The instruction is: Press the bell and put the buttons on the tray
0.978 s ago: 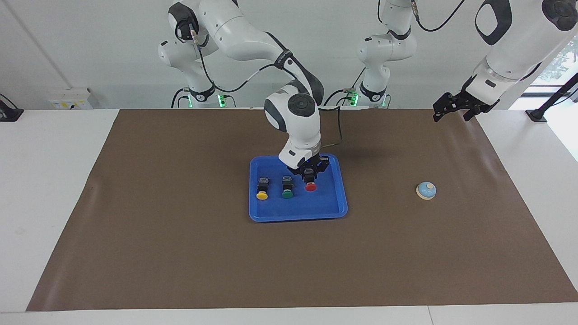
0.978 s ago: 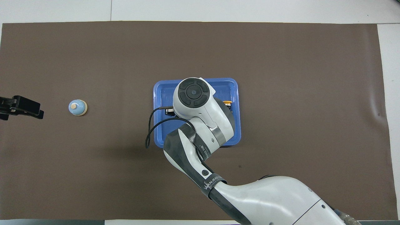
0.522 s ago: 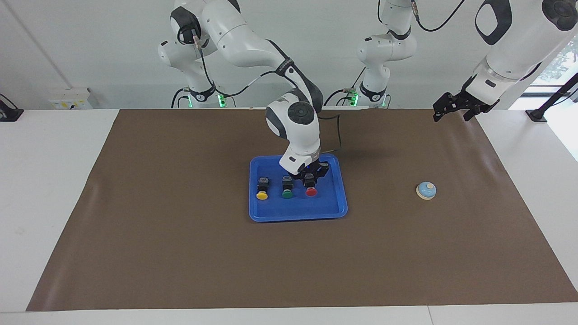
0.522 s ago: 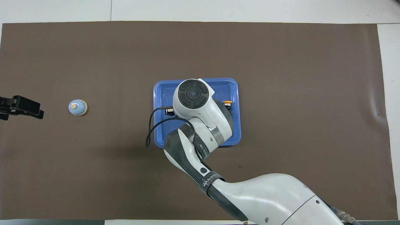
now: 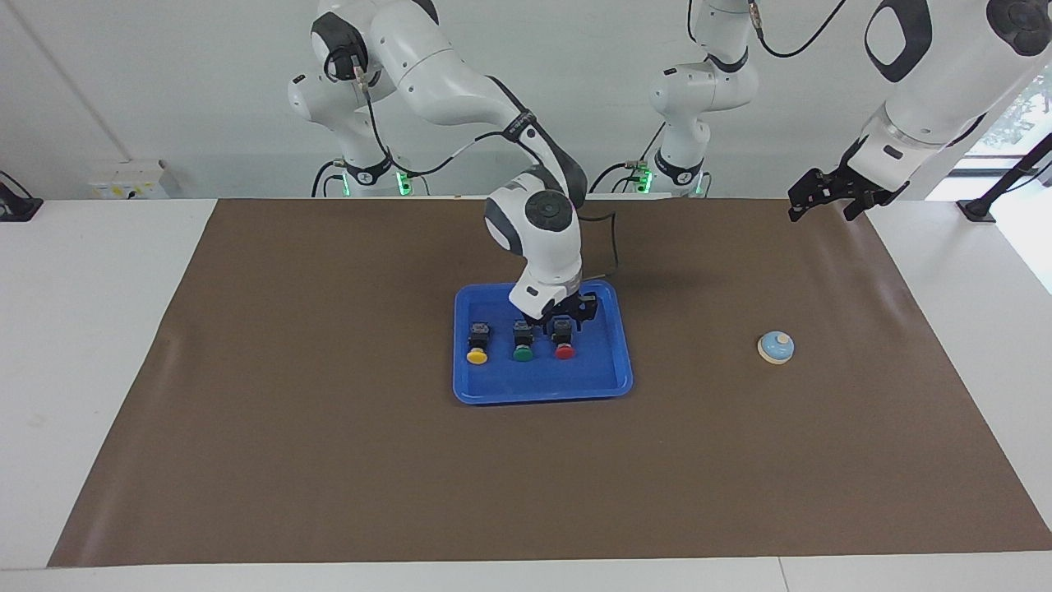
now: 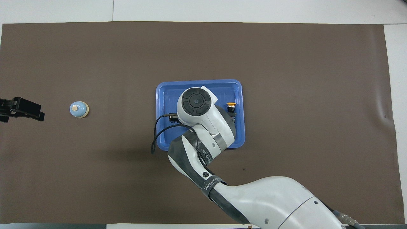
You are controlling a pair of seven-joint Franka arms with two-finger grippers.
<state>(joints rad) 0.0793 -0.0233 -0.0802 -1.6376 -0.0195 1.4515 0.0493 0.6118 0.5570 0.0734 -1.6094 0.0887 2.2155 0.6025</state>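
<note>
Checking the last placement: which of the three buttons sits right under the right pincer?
The red-capped button, at the row's end toward the left arm, directly below the right pincer.

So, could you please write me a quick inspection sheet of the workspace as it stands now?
Surface: brown mat over a white table.
Job's things: yellow button, green button and red button in a row in the blue tray; bell on the mat toward the left arm's end.
Clutter: nothing seen.
Grippers: right gripper low over the red button, jaws parted round its black body; left gripper waits, open, over the middle of the mat's left-arm end.
Cables: black cable looping from the right wrist.
Surroundings: white wall, wall socket.
</note>
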